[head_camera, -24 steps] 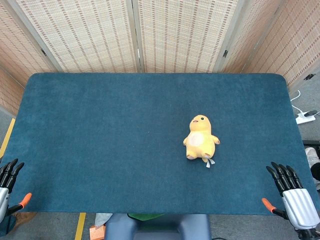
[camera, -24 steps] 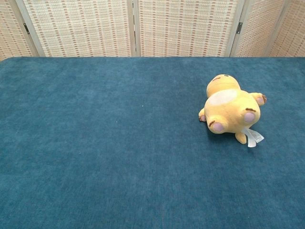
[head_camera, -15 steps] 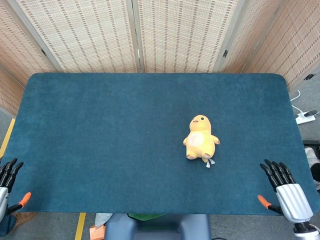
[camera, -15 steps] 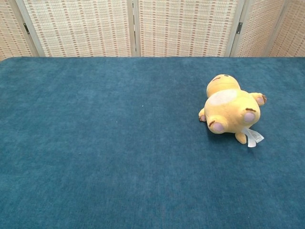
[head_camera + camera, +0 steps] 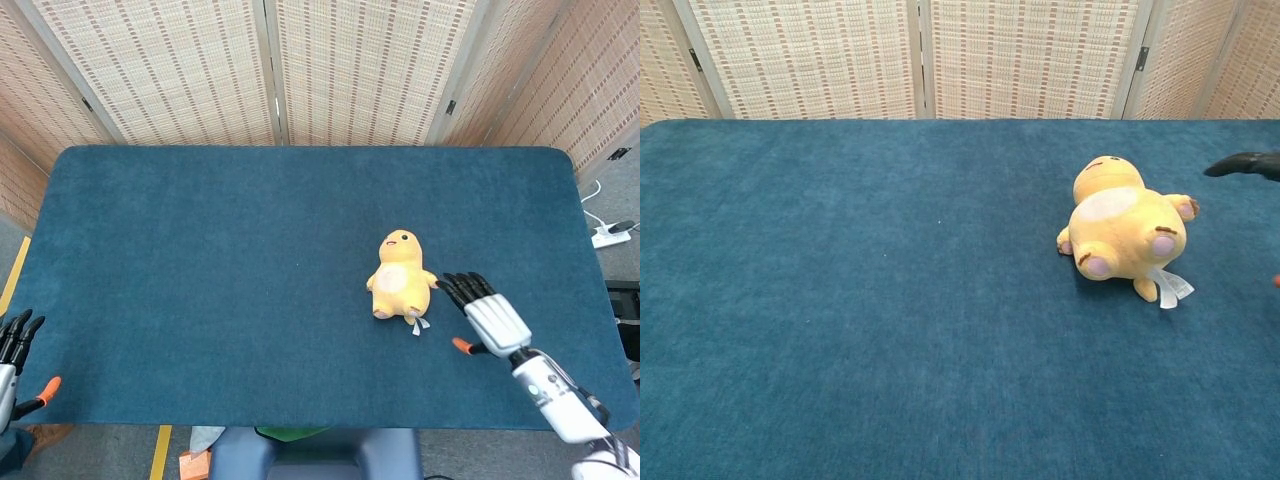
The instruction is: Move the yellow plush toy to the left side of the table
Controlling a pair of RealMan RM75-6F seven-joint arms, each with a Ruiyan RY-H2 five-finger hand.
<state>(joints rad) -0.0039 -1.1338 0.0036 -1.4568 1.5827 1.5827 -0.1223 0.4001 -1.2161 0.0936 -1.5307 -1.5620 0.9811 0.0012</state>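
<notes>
1. The plush (image 5: 402, 277) is lying on its back right of centre on the blue tabletop (image 5: 200, 280), head toward the top of the frame, with a little white tag sticking out at its feet.
2. The right robot hand (image 5: 484, 313) sits just to the right of the plush in the head view, fingers stretched out and spread, holding nothing. Its dark fingertips are close to the plush's arm, but I can't tell if they actually touch.
3. In the chest view only those dark fingertips (image 5: 1244, 164) poke in at the right edge, above and right of the plush (image 5: 1124, 229).
4. The left robot hand (image 5: 14, 350) is way off in the lower left corner, over the tabletop, fingers straight, empty.
</notes>
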